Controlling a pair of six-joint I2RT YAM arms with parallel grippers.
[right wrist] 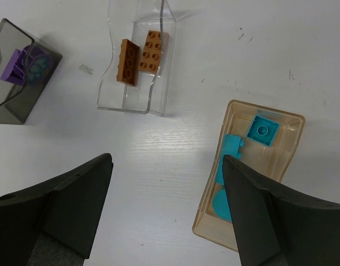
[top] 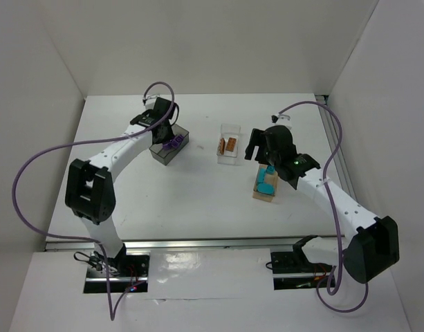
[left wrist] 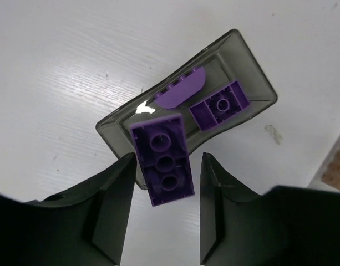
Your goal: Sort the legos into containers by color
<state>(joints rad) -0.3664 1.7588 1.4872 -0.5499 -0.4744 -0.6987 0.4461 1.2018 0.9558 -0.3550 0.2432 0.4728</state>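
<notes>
My left gripper is open over the near end of the dark grey box. A long purple brick lies tilted between the jaws over the box's near wall, with a gap to the right finger. Two more purple pieces lie inside the box. My right gripper is open and empty above bare table. It sits between the clear box holding two orange-brown bricks and the tan box holding teal bricks.
In the top view the grey box, clear box and tan box stand in a row across the table's middle. White walls enclose the table on the left, back and right. A purple cable loops off each arm.
</notes>
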